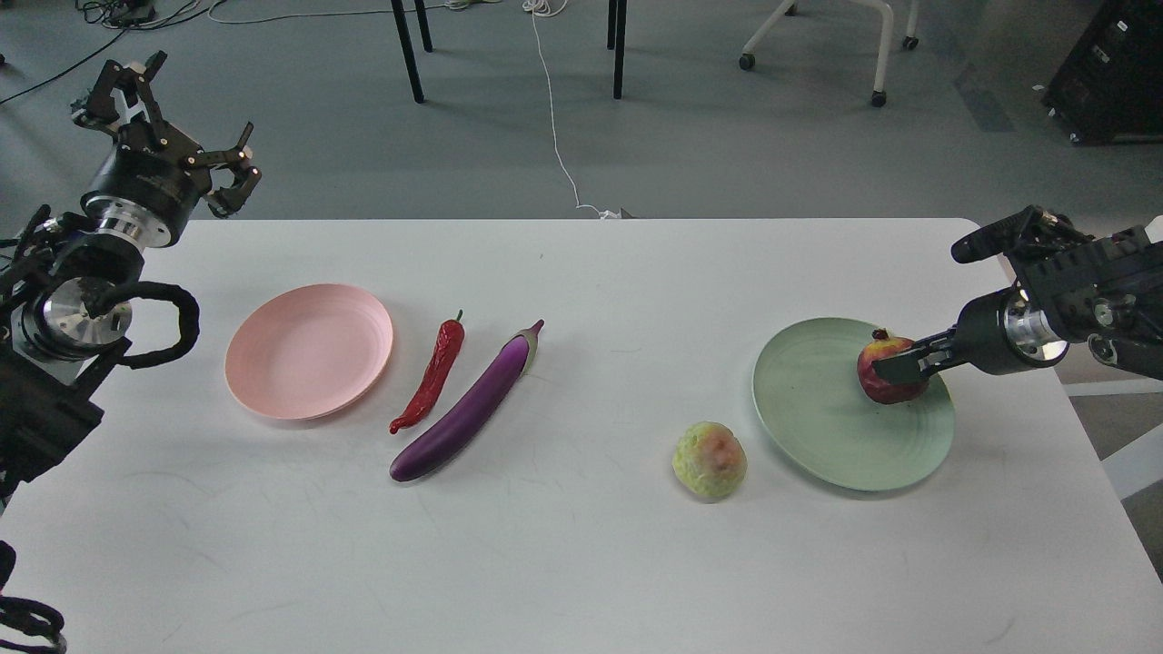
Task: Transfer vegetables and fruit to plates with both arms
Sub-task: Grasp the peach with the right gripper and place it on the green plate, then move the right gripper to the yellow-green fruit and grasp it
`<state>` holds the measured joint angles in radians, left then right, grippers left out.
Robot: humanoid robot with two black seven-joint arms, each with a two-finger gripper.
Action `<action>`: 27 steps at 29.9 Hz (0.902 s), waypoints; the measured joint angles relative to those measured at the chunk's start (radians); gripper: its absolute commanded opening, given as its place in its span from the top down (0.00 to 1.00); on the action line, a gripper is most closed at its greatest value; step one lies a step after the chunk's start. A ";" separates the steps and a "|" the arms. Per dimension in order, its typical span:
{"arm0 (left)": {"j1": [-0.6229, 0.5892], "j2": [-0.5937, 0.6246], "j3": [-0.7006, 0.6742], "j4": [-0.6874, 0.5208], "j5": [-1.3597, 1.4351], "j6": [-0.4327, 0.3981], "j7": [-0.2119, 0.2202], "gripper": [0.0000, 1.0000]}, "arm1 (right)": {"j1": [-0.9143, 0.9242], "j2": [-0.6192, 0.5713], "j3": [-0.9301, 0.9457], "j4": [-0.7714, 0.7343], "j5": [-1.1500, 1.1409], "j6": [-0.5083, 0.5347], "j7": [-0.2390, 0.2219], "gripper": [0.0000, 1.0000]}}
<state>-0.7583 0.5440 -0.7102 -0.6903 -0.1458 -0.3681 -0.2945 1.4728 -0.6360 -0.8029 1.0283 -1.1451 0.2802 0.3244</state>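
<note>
White desk [581, 563] is seen before grey floor [509, 145] crossed by white cable [551, 118]. Pomegranate [879, 377] is released by right hand [899, 368] on green plate [818, 427]. Left hand [173, 118] is held apart, raised.

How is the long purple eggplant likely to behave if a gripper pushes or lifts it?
The eggplant looks glossy, so it may slip in a grip. Its rounded, slender body lies flat on the table, so a sideways push would probably roll it. Lifted near one end, it would likely tilt.

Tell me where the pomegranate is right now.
In the head view, the pomegranate sits at the table's right, on the green plate, released by the right pincer.
</note>
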 measured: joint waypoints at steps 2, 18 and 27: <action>0.000 0.000 0.000 0.000 0.000 0.000 0.000 0.02 | 0.010 0.003 0.004 0.002 0.003 0.002 -0.002 0.02; -0.002 -0.001 -0.002 0.000 0.000 0.000 0.000 0.02 | 0.148 0.205 0.033 0.228 0.172 0.047 0.008 0.07; 0.000 0.000 -0.002 0.002 0.000 -0.003 -0.002 0.02 | 0.117 0.312 -0.015 0.224 0.190 0.046 0.008 0.18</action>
<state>-0.7583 0.5444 -0.7118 -0.6887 -0.1456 -0.3712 -0.2966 1.5893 -0.3243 -0.8179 1.2526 -0.9551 0.3260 0.3328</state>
